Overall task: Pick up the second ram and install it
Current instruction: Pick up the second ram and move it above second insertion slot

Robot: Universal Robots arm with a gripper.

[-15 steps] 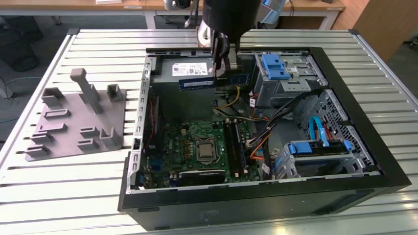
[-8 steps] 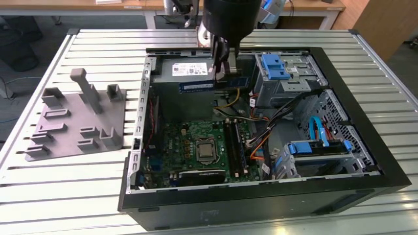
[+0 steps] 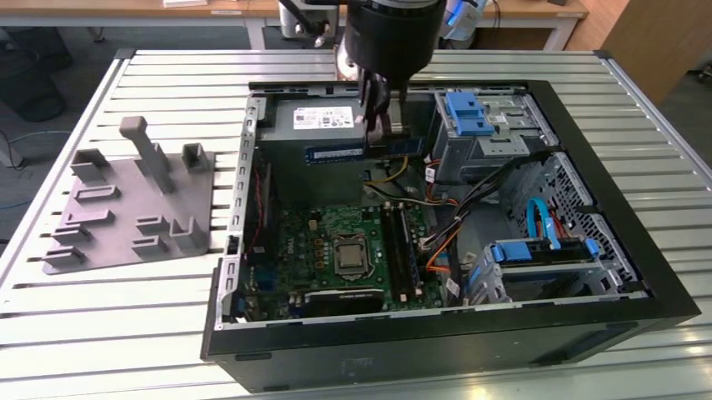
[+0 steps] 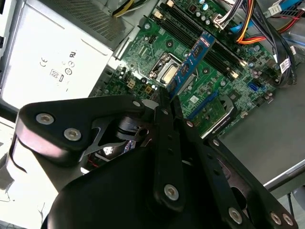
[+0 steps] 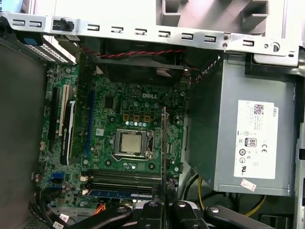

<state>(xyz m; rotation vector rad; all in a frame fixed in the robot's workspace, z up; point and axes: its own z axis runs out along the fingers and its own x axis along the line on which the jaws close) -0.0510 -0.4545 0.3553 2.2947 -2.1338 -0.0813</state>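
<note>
1 ram (image 4: 191,63) is hanging clamped in the gripper (image 4: 170,98). Its long axis is running crosswise to the slots (image 5: 124,177) below.

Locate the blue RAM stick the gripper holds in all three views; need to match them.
Exterior view: the second ram, upper middle, level in the gripper, above the CPU socket in the picture.
Second wrist view: blue face crossing beside the socket.
First wrist view: thin edge-on line beside the socket.
Shared landmark: the CPU socket.
</note>
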